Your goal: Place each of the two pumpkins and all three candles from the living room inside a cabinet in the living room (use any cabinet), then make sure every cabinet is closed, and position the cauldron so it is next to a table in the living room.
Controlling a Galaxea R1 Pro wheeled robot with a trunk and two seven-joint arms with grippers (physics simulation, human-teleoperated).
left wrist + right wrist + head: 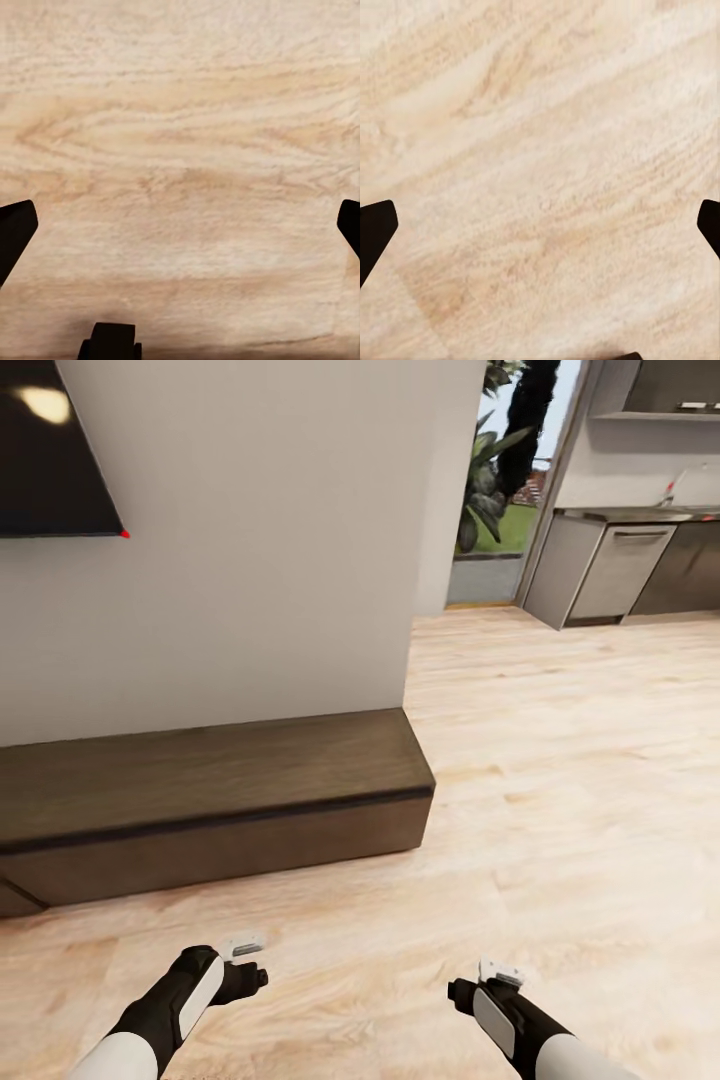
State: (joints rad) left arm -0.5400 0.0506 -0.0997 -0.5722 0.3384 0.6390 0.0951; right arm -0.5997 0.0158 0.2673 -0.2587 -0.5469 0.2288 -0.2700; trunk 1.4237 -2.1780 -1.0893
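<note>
Beyond both wrists' floor (180, 150), head shows cabinet (210, 800).

cabinet (215, 800) on floor (560, 780) against wall (250, 540); TV (50, 450) above left | kitchen counter (620, 560) far right

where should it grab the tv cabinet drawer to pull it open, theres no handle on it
Judging from the head view, hook fingertips into the dark groove under the top slab of the cabinet, approaching from the front at floor level. The drawer front is flat and handle-less, so that recess is the only edge. Both the left gripper and right gripper hang open, empty.
</note>
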